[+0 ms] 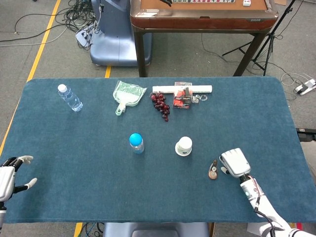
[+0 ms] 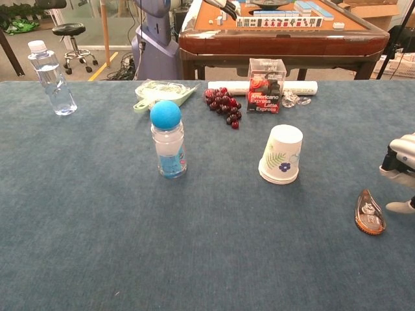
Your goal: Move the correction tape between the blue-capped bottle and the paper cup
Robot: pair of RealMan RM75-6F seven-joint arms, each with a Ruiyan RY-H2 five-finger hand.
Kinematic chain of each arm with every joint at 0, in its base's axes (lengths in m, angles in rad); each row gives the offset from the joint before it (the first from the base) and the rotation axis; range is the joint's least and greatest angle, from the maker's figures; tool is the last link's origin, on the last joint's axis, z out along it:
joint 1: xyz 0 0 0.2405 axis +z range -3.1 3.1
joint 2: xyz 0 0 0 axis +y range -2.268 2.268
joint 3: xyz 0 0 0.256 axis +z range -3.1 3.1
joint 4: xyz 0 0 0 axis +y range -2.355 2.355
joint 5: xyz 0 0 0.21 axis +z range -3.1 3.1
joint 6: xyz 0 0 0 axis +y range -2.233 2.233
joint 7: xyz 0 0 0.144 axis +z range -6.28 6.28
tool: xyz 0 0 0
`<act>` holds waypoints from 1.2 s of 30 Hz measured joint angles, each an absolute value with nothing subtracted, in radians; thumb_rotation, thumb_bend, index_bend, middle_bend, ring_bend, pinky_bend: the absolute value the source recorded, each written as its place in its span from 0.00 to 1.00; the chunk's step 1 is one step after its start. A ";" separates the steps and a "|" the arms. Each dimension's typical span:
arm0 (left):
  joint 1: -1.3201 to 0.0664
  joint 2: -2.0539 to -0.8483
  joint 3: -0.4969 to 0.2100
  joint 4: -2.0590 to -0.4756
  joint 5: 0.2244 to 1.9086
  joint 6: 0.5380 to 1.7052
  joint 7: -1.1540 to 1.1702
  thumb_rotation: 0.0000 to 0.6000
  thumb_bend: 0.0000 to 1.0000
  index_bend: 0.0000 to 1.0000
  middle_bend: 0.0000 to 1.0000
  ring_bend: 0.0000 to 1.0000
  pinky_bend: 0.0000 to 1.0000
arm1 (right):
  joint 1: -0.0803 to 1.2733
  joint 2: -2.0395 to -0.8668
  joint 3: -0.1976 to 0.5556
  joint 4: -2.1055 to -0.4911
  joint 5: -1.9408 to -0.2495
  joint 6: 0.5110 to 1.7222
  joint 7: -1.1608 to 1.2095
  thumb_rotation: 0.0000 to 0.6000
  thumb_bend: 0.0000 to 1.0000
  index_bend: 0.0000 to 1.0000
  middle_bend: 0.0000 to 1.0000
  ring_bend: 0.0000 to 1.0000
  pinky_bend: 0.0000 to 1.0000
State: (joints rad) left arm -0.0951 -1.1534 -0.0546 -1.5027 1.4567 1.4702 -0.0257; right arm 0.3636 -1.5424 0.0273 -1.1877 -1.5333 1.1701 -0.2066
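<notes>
The correction tape [image 1: 213, 169] [image 2: 369, 213], a small brown teardrop-shaped dispenser, lies flat on the blue cloth near the table's front right. My right hand [image 1: 235, 163] [image 2: 401, 172] rests just to its right, fingers apart, holding nothing. The blue-capped bottle [image 1: 136, 142] [image 2: 168, 139] stands upright mid-table. An upside-down paper cup [image 1: 183, 146] [image 2: 281, 155] sits to its right, with bare cloth between the two. My left hand [image 1: 9, 175] is open at the table's front left edge, out of the chest view.
A clear water bottle [image 1: 70, 97] [image 2: 51, 78] stands at the back left. Along the back lie a green dustpan [image 1: 127, 94], dark grapes [image 1: 161, 104] [image 2: 224, 105], a red-black box [image 1: 182, 96] [image 2: 264, 88] and a white tube [image 1: 168, 89]. A brown table [image 1: 202, 15] stands behind.
</notes>
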 measured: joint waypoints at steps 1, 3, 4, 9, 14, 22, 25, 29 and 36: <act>-0.095 -1.152 -0.055 -1.503 1.456 1.470 -0.026 1.00 0.09 0.34 0.41 0.32 0.50 | 0.365 -1.545 0.027 -1.186 -1.534 1.170 -0.207 1.00 0.00 1.00 1.00 1.00 1.00; -0.094 -1.151 -0.056 -1.503 1.454 1.471 -0.024 1.00 0.09 0.35 0.41 0.32 0.50 | 0.369 -1.550 0.026 -1.181 -1.537 1.170 -0.205 1.00 0.00 1.00 1.00 1.00 1.00; -0.094 -1.151 -0.057 -1.503 1.453 1.472 -0.025 1.00 0.09 0.35 0.42 0.32 0.50 | 0.371 -1.553 0.025 -1.179 -1.539 1.171 -0.203 1.00 0.00 1.00 1.00 1.00 1.00; -0.093 -1.148 -0.059 -1.504 1.449 1.471 -0.024 1.00 0.09 0.36 0.42 0.32 0.50 | 0.381 -1.559 0.022 -1.182 -1.548 1.173 -0.206 1.00 0.00 1.00 1.00 1.00 1.00; -0.093 -1.147 -0.059 -1.506 1.447 1.466 -0.022 1.00 0.09 0.36 0.42 0.32 0.50 | 0.390 -1.566 0.021 -1.191 -1.546 1.165 -0.221 1.00 0.00 1.00 1.00 1.00 1.00; -0.095 -1.146 -0.057 -1.505 1.442 1.454 -0.018 1.00 0.09 0.36 0.42 0.32 0.50 | 0.399 -1.579 0.017 -1.200 -1.542 1.154 -0.230 1.00 0.00 1.00 1.00 1.00 1.00; -0.096 -1.146 -0.057 -1.504 1.440 1.451 -0.016 1.00 0.09 0.36 0.42 0.32 0.50 | 0.402 -1.584 0.014 -1.207 -1.547 1.157 -0.232 1.00 0.00 1.00 1.00 1.00 1.00; -0.097 -1.147 -0.057 -1.503 1.435 1.446 -0.011 1.00 0.09 0.36 0.42 0.32 0.50 | 0.404 -1.589 0.007 -1.217 -1.561 1.167 -0.228 1.00 0.00 1.00 1.00 1.00 1.00; -0.096 -1.146 -0.057 -1.506 1.436 1.448 -0.009 1.00 0.09 0.39 0.42 0.33 0.50 | 0.414 -1.610 0.002 -1.217 -1.571 1.165 -0.229 1.00 0.00 1.00 1.00 1.00 1.00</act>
